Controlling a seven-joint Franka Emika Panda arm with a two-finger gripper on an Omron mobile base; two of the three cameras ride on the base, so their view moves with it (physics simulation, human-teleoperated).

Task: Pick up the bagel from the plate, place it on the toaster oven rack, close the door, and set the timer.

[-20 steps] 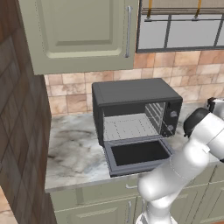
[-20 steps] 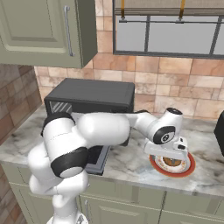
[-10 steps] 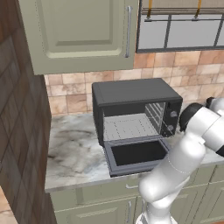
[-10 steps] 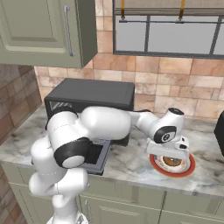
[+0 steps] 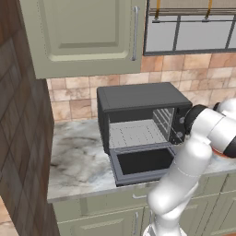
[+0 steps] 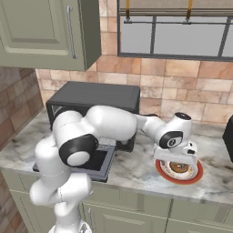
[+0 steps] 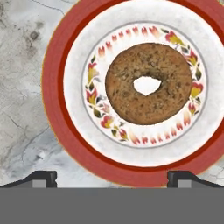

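Bagel (image 7: 148, 83) lying in the middle of the plate (image 7: 57, 109) on the marble bench (image 6: 136, 170), right of the toaster oven (image 6: 91, 98), jaws spread wide above the plate, holding nothing, oven door (image 5: 147, 163) folded down

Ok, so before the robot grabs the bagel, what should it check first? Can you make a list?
1. Claw open wide: ok, the two fingertips stand far apart.
2. Claw above the bagel: ok, though the bagel sits a bit off-centre in the hand view.
3. Bagel lying flat on the plate: ok.
4. Nothing held in the claw: ok.
5. Oven door down: ok, it hangs open.
6. Rack free for the bagel: ok, nothing lies on it.
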